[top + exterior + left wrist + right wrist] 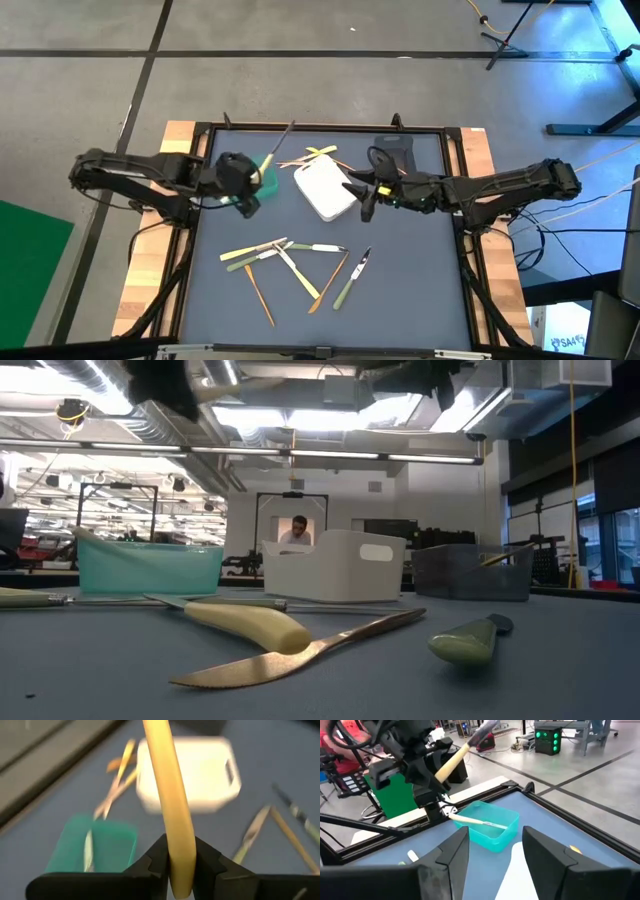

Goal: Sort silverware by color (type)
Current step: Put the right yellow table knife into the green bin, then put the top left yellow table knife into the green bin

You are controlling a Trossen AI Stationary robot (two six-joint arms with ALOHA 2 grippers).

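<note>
My left gripper (247, 192) hangs above the table beside the green container (268, 178), shut on a pale yellow-handled utensil (277, 146). The green container (489, 826) has one yellow-handled utensil (474, 821) lying in it. My right gripper (492, 855) is open and empty, over the near right corner of the white container (325, 188). Several more utensils (290, 262), yellow, green, orange-brown and silver, lie flat on the mat near the table's front. A few others (318, 154) lie behind the white container. My left gripper pinches the yellow handle near its butt end (180, 862) between its two fingers (150, 865). The utensil is lifted clear and slants up and away from the fingers toward the table's far side, with its metal end (486, 732) highest.
A grey container (395, 155) stands at the far right of the mat, with a utensil leaning in it (505, 556). A raised black frame (320, 127) edges the mat. A person (297, 532) sits in the room beyond the table. Bare mat lies at the near left (215, 300).
</note>
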